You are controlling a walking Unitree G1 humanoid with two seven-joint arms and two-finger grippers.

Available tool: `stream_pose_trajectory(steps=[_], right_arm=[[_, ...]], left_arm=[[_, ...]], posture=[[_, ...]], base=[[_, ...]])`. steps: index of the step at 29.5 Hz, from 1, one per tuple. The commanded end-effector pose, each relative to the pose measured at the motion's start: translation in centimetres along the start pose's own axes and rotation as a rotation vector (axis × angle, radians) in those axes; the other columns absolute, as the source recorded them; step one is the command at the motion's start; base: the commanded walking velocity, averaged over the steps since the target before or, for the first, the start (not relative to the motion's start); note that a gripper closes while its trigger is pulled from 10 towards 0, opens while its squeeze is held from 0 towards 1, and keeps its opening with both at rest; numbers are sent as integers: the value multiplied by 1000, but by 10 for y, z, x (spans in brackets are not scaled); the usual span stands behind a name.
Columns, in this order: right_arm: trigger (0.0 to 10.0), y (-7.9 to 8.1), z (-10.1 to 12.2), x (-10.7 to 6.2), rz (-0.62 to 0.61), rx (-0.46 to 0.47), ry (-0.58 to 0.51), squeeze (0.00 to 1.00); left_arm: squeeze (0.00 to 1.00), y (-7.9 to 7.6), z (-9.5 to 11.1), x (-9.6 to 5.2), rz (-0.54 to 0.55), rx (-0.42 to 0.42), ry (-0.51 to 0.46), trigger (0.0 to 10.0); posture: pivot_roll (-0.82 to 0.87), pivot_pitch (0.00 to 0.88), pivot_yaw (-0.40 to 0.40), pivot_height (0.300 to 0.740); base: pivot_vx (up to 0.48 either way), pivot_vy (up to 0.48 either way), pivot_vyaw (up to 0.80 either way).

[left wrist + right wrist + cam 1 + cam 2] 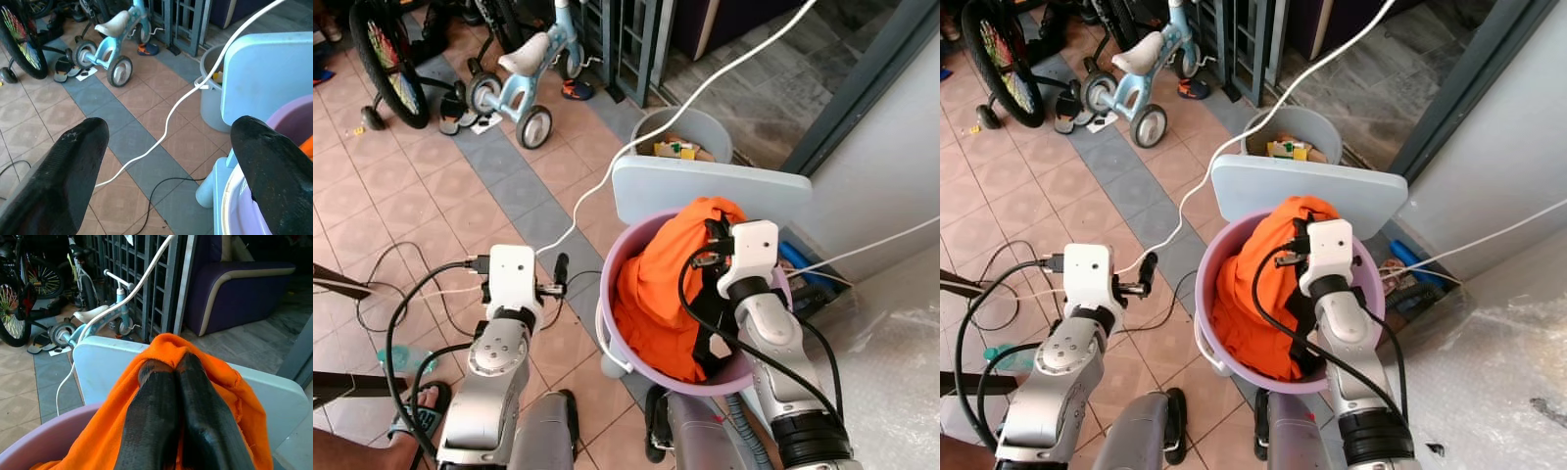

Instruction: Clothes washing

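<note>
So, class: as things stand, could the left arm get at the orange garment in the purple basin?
Probably yes. The left gripper hovers open just beside the purple basin, its jaws wide apart, and nothing stands between it and the orange garment. The right gripper already pinches the cloth's top fold.

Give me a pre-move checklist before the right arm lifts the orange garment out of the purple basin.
1. Right gripper jaws pinched on the orange garment: ok.
2. Garment free of the purple basin: not ok, most of it lies inside.
3. Left gripper jaws open, holding nothing, beside the basin: ok.
4. White cable clear of the lift path: cannot tell.
5. Pale blue board behind the basin steady: cannot tell.
</note>
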State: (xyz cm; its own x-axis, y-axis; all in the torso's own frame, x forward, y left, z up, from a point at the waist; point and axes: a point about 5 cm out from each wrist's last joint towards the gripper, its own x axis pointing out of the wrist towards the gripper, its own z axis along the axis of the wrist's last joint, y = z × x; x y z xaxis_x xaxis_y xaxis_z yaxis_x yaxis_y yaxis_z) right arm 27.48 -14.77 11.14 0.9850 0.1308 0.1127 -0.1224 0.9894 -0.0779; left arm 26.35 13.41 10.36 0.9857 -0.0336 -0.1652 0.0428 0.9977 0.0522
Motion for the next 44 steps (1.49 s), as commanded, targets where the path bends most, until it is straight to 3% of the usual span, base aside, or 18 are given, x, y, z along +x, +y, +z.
stream_pose_trajectory(steps=[1,8,9,10,11,18,32,44], right_arm=[[0,-1,5,-6,-15,17,-8,0],[0,3,21,1,-23,30,-28,0],[5059,2,28,4,-14,28,-41,0],[5059,2,30,6,-14,22,-44,0],[10000,0,32,8,-15,19,-46,0],[10000,-1,35,14,-8,5,-37,0],[10000,1,34,10,-9,4,-8,0],[10000,4,36,15,11,6,-12,0]], left_arm=[[0,0,-5,2,3,18,9,10000],[0,-5,-6,8,-6,14,-7,10000],[0,-6,-7,9,-8,13,-13,10000],[0,-6,-7,9,-8,12,-15,10000],[0,-6,-7,9,-4,10,-16,10000],[0,-5,-9,9,10,-2,-18,10000],[0,-4,-12,6,4,3,-12,10000],[0,-5,-14,3,6,3,-4,10000]], posture=[[8,39,15,740],[-2,29,23,740],[-2,29,21,740],[-1,30,19,740],[-1,31,18,740],[-6,45,12,740],[-12,77,20,740],[-2,89,14,740]], base=[[0,0,0],[0,0,0],[0,0,0],[0,0,0],[0,0,0],[0,0,0],[-215,0,-760],[-289,0,0]])
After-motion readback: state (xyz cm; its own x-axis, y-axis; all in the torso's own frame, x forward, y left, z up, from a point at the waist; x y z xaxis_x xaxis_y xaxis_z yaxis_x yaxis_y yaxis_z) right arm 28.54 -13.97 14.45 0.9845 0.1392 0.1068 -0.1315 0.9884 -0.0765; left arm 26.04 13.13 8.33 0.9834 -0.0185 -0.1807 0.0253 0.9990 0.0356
